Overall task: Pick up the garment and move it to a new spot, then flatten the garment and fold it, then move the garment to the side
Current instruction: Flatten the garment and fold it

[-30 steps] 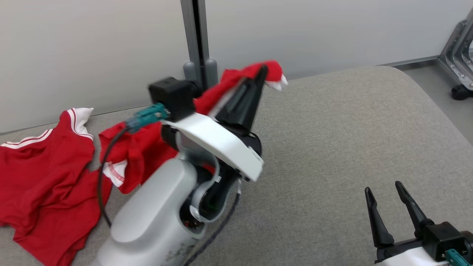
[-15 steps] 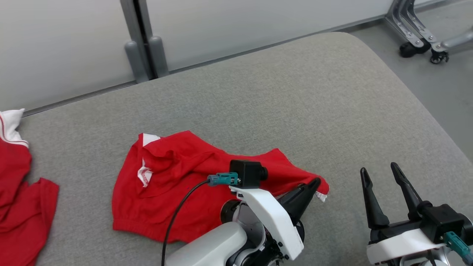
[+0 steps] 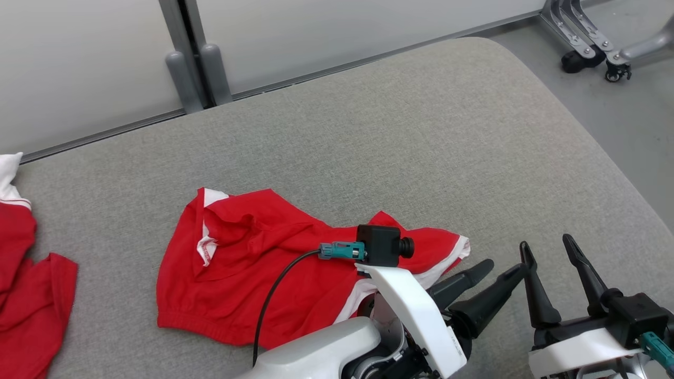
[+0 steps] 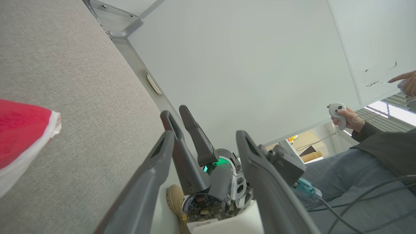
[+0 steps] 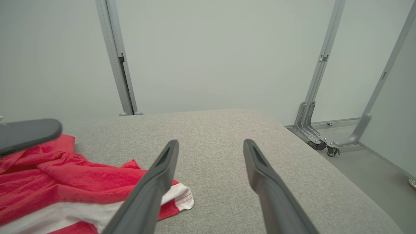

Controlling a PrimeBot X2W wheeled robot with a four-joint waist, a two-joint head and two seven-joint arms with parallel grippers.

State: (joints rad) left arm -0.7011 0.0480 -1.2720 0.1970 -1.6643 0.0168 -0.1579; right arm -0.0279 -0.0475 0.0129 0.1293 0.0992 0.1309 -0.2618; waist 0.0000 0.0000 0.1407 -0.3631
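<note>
The red garment [image 3: 253, 273] lies crumpled near the front edge of the grey surface [image 3: 421, 131], with bare padding reaching the far and right edges. Beside its hem hover the left gripper [image 3: 505, 266] and the right gripper [image 3: 546, 242], both spread wide and empty.

**Lighting and image quality**

Bright, even, diffuse light; shadows faint and soft-edged. Head view sharp. Wrist views bow straight lines toward the edges. Close to the lens the left gripper [image 4: 204, 134] blurs; window [image 4: 399, 112] far right of it blown out.
</note>
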